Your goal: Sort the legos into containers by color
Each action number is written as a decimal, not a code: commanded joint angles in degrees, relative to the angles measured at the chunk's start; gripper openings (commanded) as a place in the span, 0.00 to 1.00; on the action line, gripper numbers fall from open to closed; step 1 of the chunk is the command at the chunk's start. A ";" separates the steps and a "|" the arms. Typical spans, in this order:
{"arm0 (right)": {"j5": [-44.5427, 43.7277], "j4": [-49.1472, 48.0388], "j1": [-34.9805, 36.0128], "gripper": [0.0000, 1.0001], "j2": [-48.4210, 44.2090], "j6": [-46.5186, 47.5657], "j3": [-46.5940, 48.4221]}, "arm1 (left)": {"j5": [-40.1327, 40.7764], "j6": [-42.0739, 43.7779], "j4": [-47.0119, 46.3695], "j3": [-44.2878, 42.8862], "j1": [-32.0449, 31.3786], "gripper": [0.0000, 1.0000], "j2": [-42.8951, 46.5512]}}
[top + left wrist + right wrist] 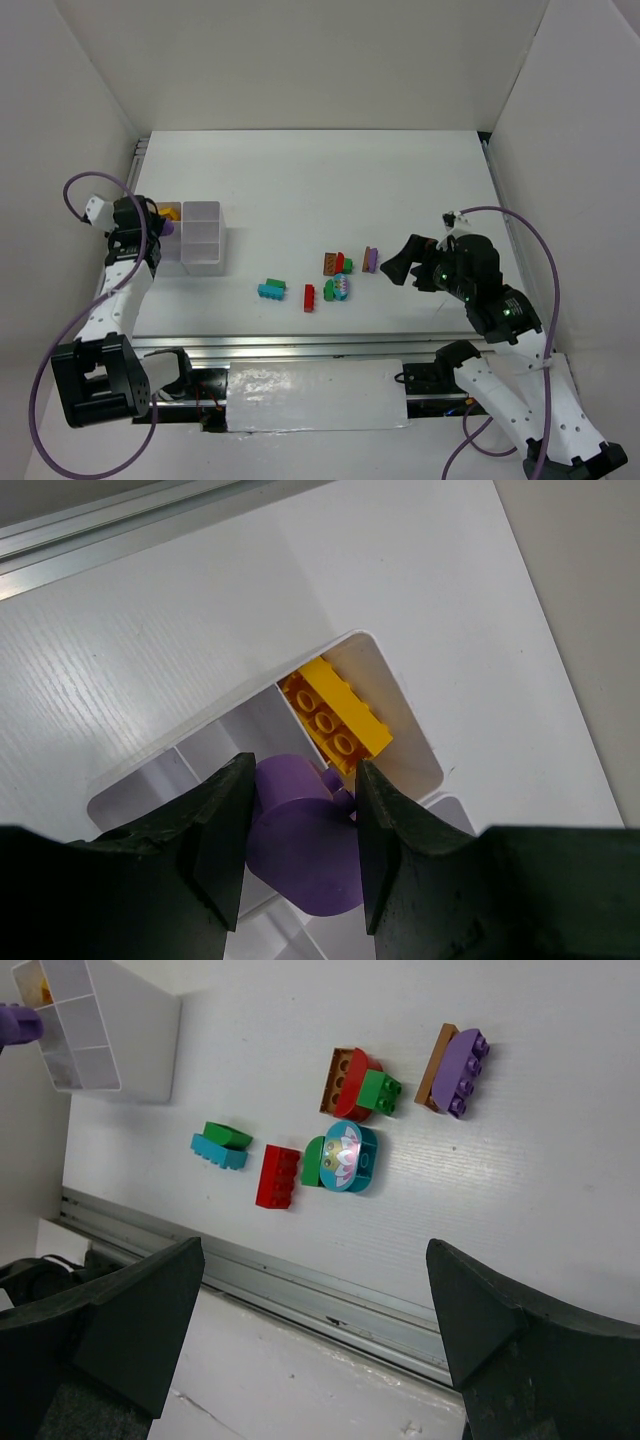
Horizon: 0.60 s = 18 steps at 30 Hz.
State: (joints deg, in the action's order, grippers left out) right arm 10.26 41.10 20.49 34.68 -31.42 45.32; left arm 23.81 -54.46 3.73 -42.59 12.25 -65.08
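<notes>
The left gripper (300, 785) is closed narrowly on a smooth, rounded purple lego (305, 855). It holds the piece over the white tray (415, 750), just beside the corner compartment where a yellow studded brick (335, 720) lies. The right gripper (315, 1260) stands wide apart and holds nothing, above loose legos on the table (560, 1160): 1 red brick (277, 1175), a teal oval piece (350, 1157) and a purple brick on brown (458, 1068).

White table (300, 180); white walls (300, 60) on three sides; aluminium rail (350, 347) along near edge.
</notes>
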 commanded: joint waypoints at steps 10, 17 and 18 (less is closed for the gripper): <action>-0.24 -2.78 0.60 1.00 -0.75 1.01 0.65 | 1.67 -2.41 -4.17 1.10 0.67 0.18 -3.03; -0.42 -2.96 0.60 0.99 -0.84 1.01 0.47 | 2.02 -2.58 -4.43 1.19 0.76 0.38 -3.83; -0.42 -3.04 0.52 0.99 -0.84 1.01 0.47 | 1.94 -2.58 -4.43 1.10 0.76 0.40 -4.26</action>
State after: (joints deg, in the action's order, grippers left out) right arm 9.91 41.06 20.49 33.93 -31.42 45.32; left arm 24.38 -55.94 1.83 -41.01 12.60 -68.42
